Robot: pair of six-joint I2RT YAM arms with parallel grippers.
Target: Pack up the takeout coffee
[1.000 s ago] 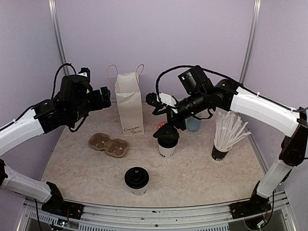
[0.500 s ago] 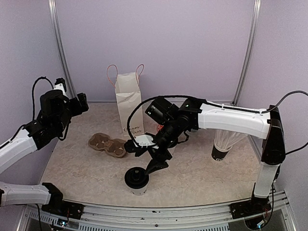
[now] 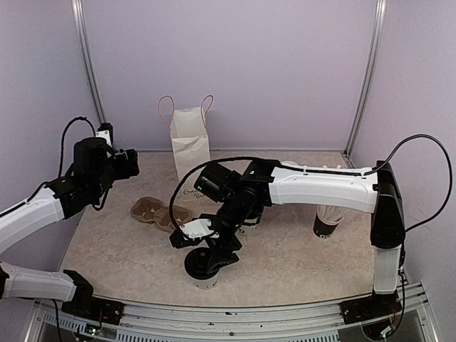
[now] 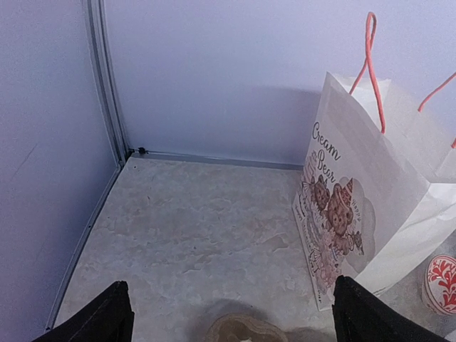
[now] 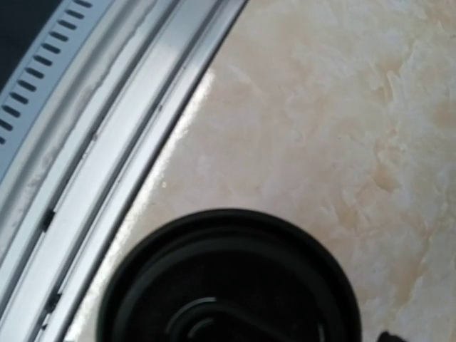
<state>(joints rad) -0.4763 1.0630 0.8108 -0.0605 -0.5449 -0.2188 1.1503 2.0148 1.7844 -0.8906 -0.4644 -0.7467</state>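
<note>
Top external view: right hand [image 3: 205, 246] hovers just above near coffee cup [image 3: 202, 268].

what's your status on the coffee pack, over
Left gripper: jaws open, empty. Right gripper: jaws open over the near coffee cup, no grip yet. Cup upright by the front rail; nothing seen in the way.
</note>
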